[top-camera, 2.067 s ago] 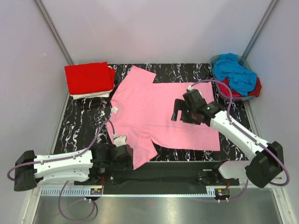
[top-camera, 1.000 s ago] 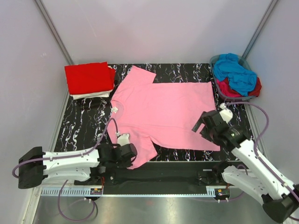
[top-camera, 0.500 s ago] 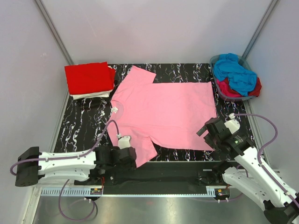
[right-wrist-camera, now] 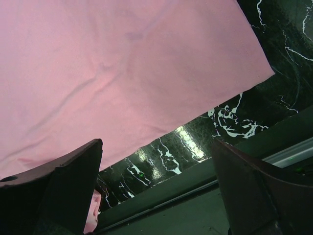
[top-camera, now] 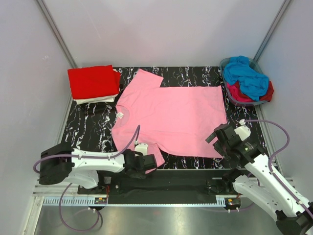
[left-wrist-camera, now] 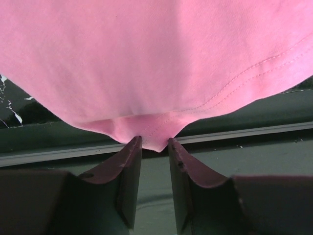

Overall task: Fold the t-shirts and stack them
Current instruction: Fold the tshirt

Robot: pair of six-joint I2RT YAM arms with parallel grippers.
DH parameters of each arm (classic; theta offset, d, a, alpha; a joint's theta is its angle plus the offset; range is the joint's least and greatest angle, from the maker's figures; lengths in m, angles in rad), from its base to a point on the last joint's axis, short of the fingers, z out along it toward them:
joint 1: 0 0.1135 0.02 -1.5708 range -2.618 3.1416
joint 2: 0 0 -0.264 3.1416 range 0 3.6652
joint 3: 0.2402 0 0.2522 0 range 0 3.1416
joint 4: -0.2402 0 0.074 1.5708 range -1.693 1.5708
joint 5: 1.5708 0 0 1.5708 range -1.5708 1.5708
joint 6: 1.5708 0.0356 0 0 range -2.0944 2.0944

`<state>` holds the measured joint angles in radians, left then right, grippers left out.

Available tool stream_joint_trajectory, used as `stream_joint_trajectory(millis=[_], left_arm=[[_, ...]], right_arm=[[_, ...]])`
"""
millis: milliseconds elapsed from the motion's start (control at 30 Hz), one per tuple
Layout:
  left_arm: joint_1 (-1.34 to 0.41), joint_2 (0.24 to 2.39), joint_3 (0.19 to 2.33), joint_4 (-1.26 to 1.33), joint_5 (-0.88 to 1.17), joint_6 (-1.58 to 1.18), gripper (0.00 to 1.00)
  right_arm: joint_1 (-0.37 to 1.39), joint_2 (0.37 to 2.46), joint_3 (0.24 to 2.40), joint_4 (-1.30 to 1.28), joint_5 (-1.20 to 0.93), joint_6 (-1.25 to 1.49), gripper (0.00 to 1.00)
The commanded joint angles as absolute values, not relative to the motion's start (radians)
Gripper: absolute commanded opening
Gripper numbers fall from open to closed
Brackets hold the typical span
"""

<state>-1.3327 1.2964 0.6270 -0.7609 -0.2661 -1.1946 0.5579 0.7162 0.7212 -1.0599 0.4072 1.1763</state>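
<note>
The light pink t-shirt (top-camera: 171,115) lies spread flat on the black marbled mat (top-camera: 85,134), neck label to the left. My left gripper (top-camera: 152,160) is at the mat's near edge, closing on the tip of the near sleeve; in the left wrist view the pink cloth (left-wrist-camera: 156,58) tents down to a point between the still-parted fingertips (left-wrist-camera: 154,143). My right gripper (top-camera: 217,139) is open and empty, hovering at the shirt's near right hem corner (right-wrist-camera: 122,63). A folded red t-shirt (top-camera: 93,81) lies on a folded white one (top-camera: 95,99) at the back left.
A grey-rimmed basket (top-camera: 225,66) at the back right holds a bright blue t-shirt (top-camera: 247,73) and a magenta one (top-camera: 242,93). A small dark object (top-camera: 95,108) lies beside the folded stack. A metal rail (top-camera: 161,188) runs along the near edge.
My left gripper has slid right along the near edge to the sleeve tip and is closing on it. My right arm pulled back from the shirt's middle to its near right corner.
</note>
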Motion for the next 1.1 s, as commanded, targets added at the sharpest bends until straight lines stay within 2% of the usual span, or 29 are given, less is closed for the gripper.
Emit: stream_joint_trajectory(millis=[0,100,200,233,267,300,333,633,800,933,1067], left_arm=[[-1.338,1.313,0.663,-0.782,-0.311,-1.177,0.32],[-1.333,1.289,0.641,-0.767,-0.305,-1.170,0.30],[-1.321,1.256,0.614,-0.739,-0.301,-1.157,0.22],[-1.319,1.244,0.609,-0.732,-0.296,-1.152,0.18],[-1.315,1.238,0.604,-0.723,-0.296,-1.149,0.07],[-1.313,1.233,0.597,-0.719,-0.296,-1.144,0.01],[-1.313,1.226,0.595,-0.716,-0.295,-1.143,0.00],[-1.309,1.083,0.629,-0.788,-0.333,-1.134,0.00],[-1.296,1.025,0.690,-0.854,-0.383,-1.115,0.00],[-1.275,0.985,0.686,-0.836,-0.382,-1.097,0.00],[-1.258,0.956,0.669,-0.813,-0.373,-1.082,0.00]], right_arm=[[0.549,0.706,0.727,-1.049,0.451,1.190,1.00],[0.546,0.701,0.726,-1.051,0.448,1.189,1.00],[0.540,0.701,0.723,-1.054,0.448,1.186,1.00],[0.538,0.703,0.723,-1.052,0.446,1.186,1.00],[0.535,0.703,0.721,-1.051,0.446,1.184,1.00],[0.531,0.704,0.719,-1.049,0.442,1.183,1.00],[0.526,0.704,0.716,-1.048,0.442,1.181,1.00],[0.395,0.629,0.643,-1.054,0.371,1.258,1.00],[0.272,0.695,0.554,-1.003,0.290,1.262,0.99],[0.076,0.718,0.433,-0.849,0.097,1.210,0.89],[-0.054,0.776,0.446,-0.838,0.100,1.135,0.81]])
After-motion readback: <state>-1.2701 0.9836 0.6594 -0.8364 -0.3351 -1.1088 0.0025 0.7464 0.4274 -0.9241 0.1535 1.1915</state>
